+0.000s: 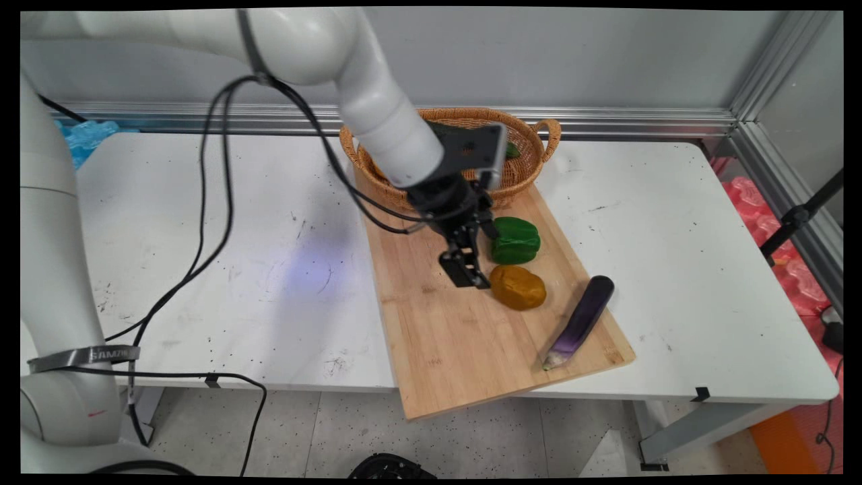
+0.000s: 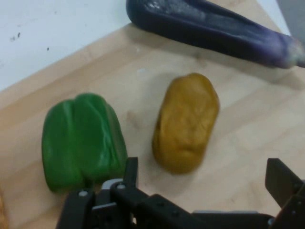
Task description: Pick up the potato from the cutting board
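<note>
One pepper (image 1: 515,240), one potato (image 1: 517,287), one eggplant (image 1: 581,320)

The near left part of the cutting board (image 1: 438,350) is left bare. Its right side is blocked by a green pepper (image 1: 515,240), a potato (image 1: 517,287) and an eggplant (image 1: 580,320); a basket (image 1: 532,151) closes the far end.

Hand (image 1: 465,268) seemingly just beside potato (image 1: 517,287)

Basket (image 1: 532,145) contents partly hidden by arm; green item unidentifiable.
</note>
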